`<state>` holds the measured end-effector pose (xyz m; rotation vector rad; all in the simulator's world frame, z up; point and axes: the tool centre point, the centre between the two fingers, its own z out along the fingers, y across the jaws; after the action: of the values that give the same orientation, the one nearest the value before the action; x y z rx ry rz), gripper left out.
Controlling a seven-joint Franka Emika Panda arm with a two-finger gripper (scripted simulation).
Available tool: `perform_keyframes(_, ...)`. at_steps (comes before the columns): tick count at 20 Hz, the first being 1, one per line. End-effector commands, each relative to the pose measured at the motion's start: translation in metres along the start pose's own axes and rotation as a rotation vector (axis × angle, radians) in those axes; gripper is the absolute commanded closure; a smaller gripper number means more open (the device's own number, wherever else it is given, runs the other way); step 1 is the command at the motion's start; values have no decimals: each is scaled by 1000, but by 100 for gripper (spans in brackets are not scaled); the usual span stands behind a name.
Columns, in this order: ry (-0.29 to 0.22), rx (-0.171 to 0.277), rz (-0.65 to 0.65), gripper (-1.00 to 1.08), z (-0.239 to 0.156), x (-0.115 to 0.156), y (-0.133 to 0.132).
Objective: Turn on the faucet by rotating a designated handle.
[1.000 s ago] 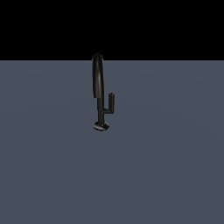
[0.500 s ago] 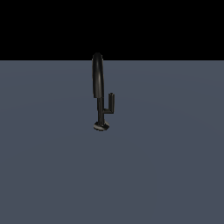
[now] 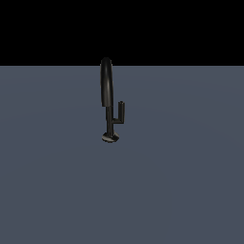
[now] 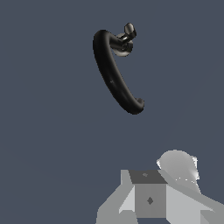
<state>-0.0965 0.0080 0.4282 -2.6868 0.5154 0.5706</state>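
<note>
One faucet (image 3: pixel 108 90), one handle (image 3: pixel 120 113); hand (image 4: pixel 151 199) well apart, open-or-closed unclear.

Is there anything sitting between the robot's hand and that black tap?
Nothing. In the wrist view, only bare grey floor separates the gripper from the faucet. How the jaws stand does not show.

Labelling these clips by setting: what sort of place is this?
A bare simulated test scene, not a real kitchen: a lone glossy black arched faucet stands on a flat, featureless grey-blue surface under a black void.
</note>
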Motion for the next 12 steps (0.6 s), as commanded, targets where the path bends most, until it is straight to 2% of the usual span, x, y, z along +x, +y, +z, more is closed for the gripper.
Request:
perform_keyframes(1,-40,35,36,108,3,16,-3)
perform_keyframes(12,-221,196,201,108,23,86,-10)
